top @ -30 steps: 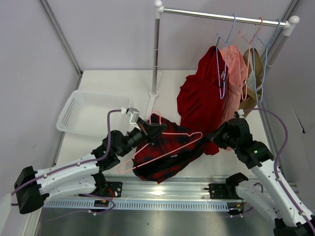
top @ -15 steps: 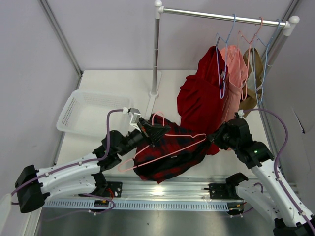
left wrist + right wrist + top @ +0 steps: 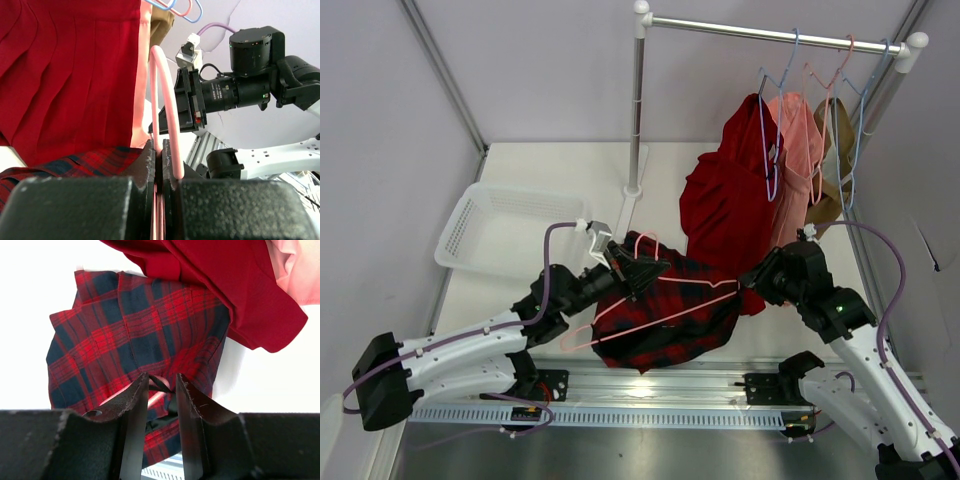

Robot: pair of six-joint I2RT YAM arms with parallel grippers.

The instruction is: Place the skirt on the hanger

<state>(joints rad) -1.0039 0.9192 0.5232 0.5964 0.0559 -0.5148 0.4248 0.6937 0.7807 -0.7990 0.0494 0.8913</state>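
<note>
The red-and-black plaid skirt [image 3: 670, 318] lies bunched on the table between the arms, with the thin pale-pink hanger [image 3: 665, 312] slanting across it. My left gripper [image 3: 638, 268] is shut on the hanger's wire just below its hook; in the left wrist view the jaws [image 3: 161, 147] pinch the pink wire [image 3: 165, 100]. My right gripper [image 3: 750, 283] sits at the hanger's right end. In the right wrist view its fingers [image 3: 162, 380] stand slightly apart over the skirt [image 3: 135, 335]. A black strap and a bit of pink wire show in the gap.
A plain red garment [image 3: 725, 205] and a salmon-pink one [image 3: 800, 150] hang on a blue and a pink hanger from the rack rail [image 3: 770, 35]. The rack pole [image 3: 637, 110] stands behind the skirt. A white basket [image 3: 495, 230] sits at the left.
My left gripper has moved slightly right with the hanger. The skirt has stayed in place. The right arm has barely moved.
</note>
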